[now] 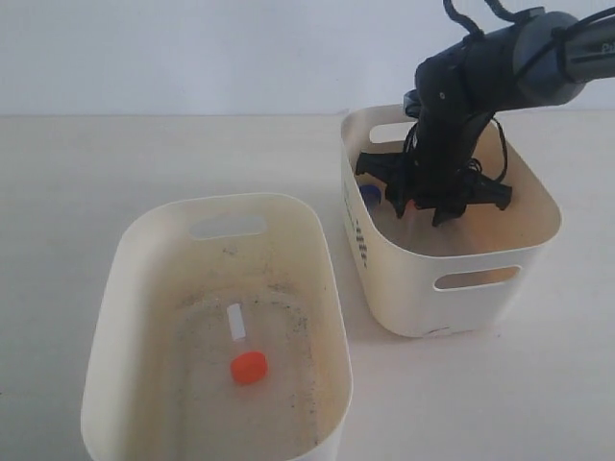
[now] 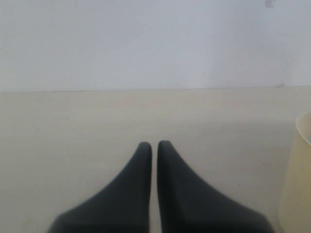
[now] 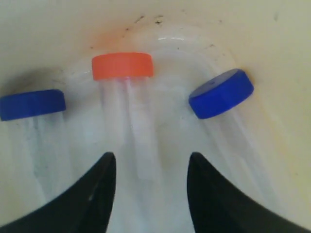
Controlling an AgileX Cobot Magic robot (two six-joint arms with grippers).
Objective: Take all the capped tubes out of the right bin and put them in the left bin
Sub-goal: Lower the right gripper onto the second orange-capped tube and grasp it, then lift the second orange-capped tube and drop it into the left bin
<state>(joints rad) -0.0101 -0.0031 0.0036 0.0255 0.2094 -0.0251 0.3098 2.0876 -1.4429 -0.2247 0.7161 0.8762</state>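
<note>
The right bin holds three capped tubes, seen in the right wrist view: an orange-capped one in the middle, with a blue-capped tube and another blue-capped tube on either side. My right gripper is down inside this bin, open, its fingers on either side of the orange-capped tube's clear body. In the exterior view the right gripper hides most tubes; one blue cap shows. The left bin holds one orange-capped tube. My left gripper is shut on nothing over bare table.
The two bins stand close together on a pale table. A white wall runs behind. A cream bin's edge shows at the side of the left wrist view. The right arm comes in from the upper right.
</note>
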